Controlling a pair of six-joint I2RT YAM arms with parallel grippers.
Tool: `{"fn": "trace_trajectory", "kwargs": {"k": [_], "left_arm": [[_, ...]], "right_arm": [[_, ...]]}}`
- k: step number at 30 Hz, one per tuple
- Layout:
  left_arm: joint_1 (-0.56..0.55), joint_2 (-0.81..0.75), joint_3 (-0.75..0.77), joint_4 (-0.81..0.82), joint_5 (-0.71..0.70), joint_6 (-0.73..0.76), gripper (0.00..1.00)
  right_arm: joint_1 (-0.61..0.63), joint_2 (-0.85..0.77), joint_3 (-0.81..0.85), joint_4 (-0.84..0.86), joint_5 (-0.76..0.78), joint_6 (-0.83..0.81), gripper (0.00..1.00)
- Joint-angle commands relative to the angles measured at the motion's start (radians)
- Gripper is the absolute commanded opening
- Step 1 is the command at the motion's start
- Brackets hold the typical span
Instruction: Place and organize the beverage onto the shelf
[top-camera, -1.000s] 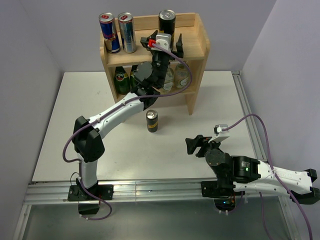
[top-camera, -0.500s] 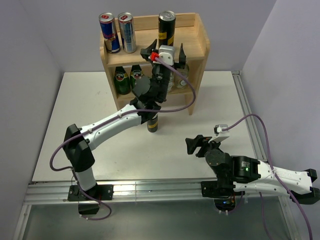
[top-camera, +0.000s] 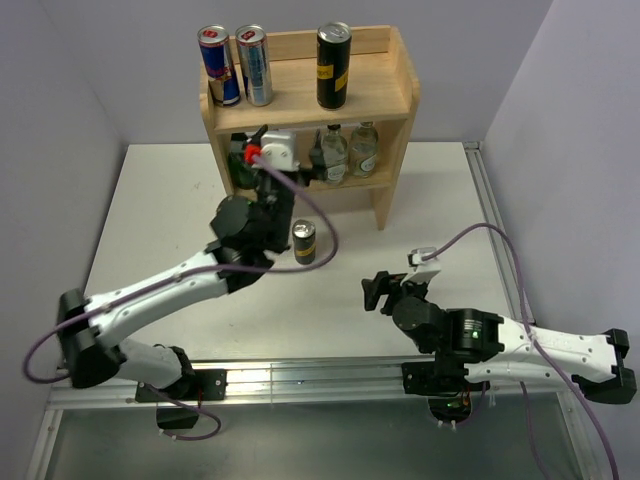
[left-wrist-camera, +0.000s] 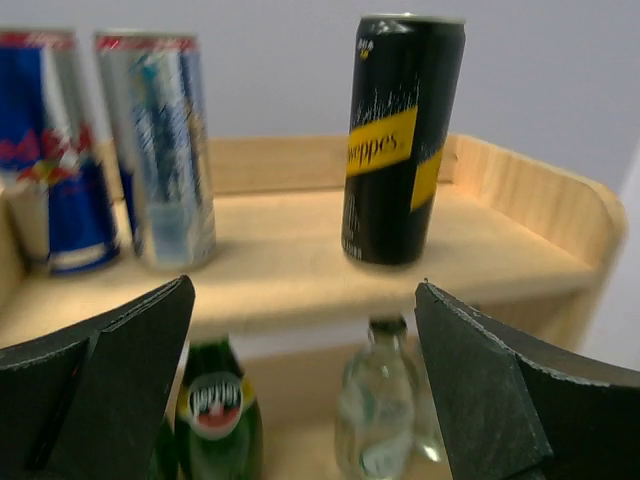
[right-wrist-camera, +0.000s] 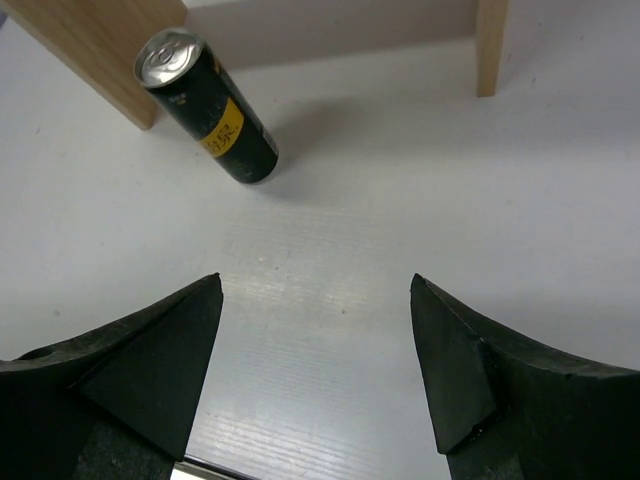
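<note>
Apart (slightly): shelf (top-camera: 388, 180), upright can (top-camera: 304, 243)

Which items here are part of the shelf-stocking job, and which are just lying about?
Job: shelf; blue-and-silver cans and shelved black-and-gold can on top; clear bottles and green bottle on lower tier; loose black-and-gold can upright on table.
Lying about: nothing loose, only the metal rail.

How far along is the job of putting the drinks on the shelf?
Mostly done: two blue cans and one black can stand on the shelf top, bottles below. Nothing is in hand: left gripper and right gripper are open, empty. Left: another black can on the table.
</note>
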Motion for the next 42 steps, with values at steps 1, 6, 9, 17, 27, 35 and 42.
{"fn": "trace_trajectory", "kwargs": {"k": [1,6,9,17,27,35,42], "left_arm": [[-0.060,-0.228,-0.125,-0.175,-0.077,-0.169,0.99],[-0.093,-0.423,-0.239,-0.630,-0.100,-0.492,0.99],[-0.094,-0.549,-0.334,-0.794,-0.092,-0.623,0.99],[-0.096,-0.780,-0.498,-1.047,-0.110,-0.795,0.99],[-0.096,-0.914,-0.661,-1.096,-0.111,-0.900,0.99],[-0.096,-0.928,-0.765,-1.070,-0.123,-0.956,0.99],[-0.096,-0.986,-0.823,-1.036,-0.118,-0.944,0.99]], "right_arm": [[0.004,0.075,0.049,0.118,-0.039,-0.064,0.83],[-0.005,0.239,0.098,0.333,-0.182,-0.200,0.88],[-0.075,0.406,0.153,0.406,-0.308,-0.211,0.91],[-0.214,0.694,0.201,0.636,-0.419,-0.225,0.98],[-0.273,0.941,0.247,0.858,-0.419,-0.260,0.99],[-0.344,1.093,0.314,0.921,-0.399,-0.279,0.99],[-0.379,1.187,0.334,1.007,-0.362,-0.313,0.99]]}}
